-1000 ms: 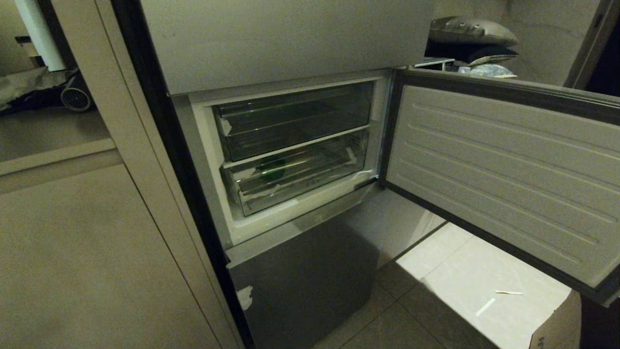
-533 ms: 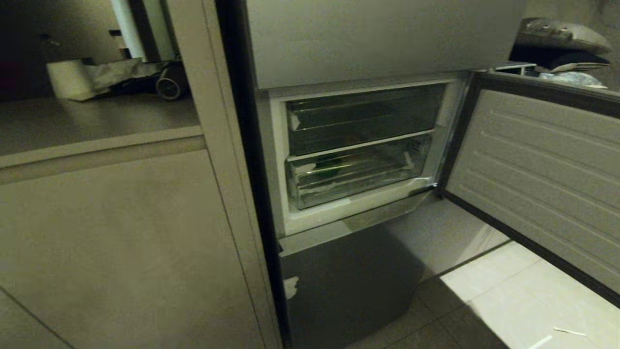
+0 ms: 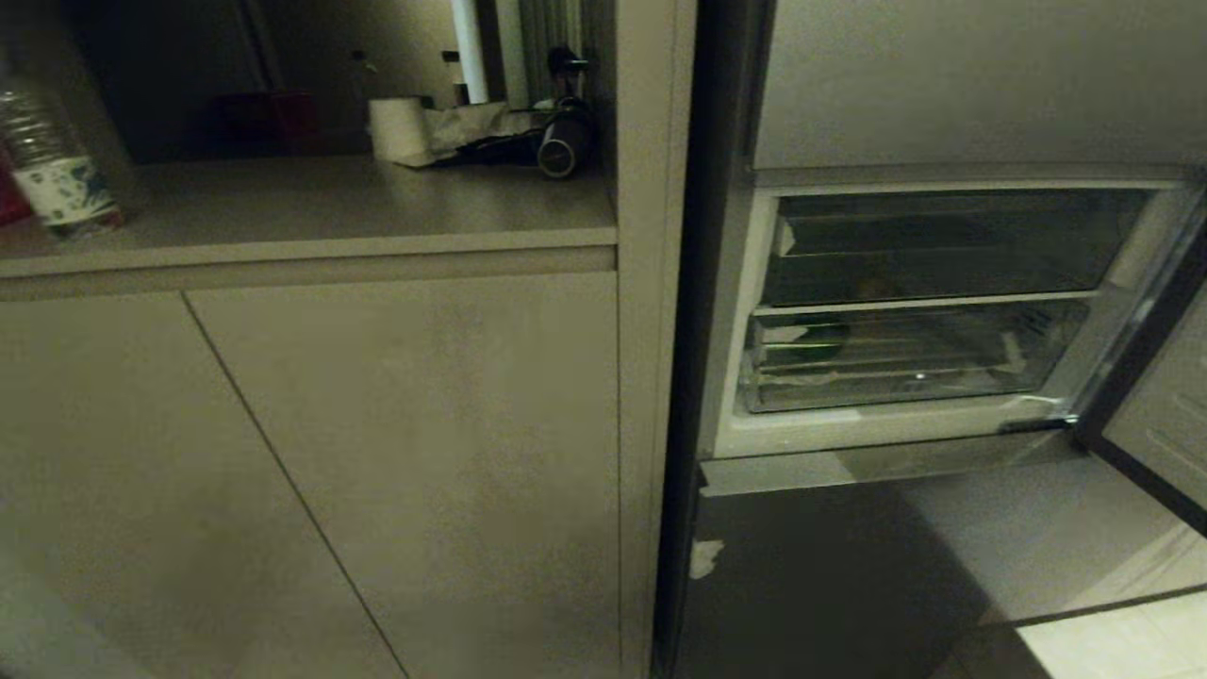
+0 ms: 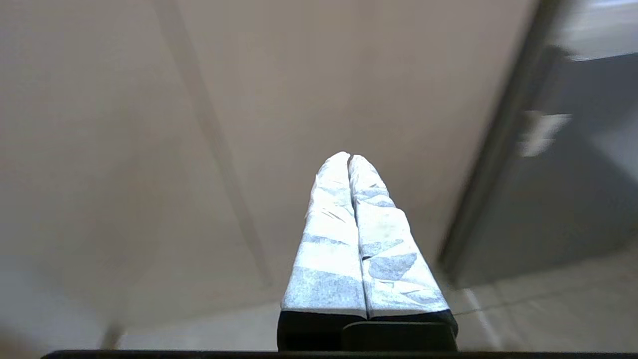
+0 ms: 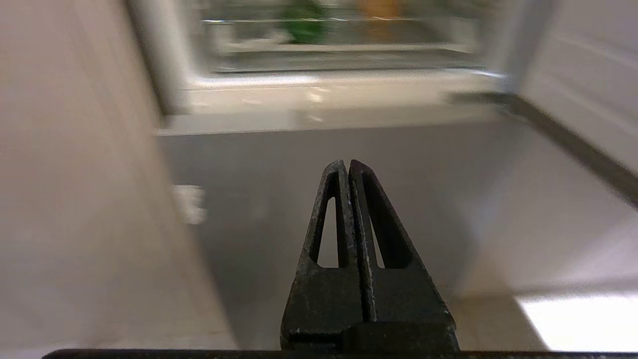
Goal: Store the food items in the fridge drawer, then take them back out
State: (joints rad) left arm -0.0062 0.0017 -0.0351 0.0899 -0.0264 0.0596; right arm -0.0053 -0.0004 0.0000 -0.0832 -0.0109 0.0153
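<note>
Sitting in the drawer at your two o'clock, the pepper is waiting; you are keeping the left hand and right hand closed, empty, parked low.

The head view looks down from above at the fridge, which sits to its right past the cabinet. The left wrist view faces the cabinet close up; the right wrist view looks up at the fridge, sharing its drawer
</note>
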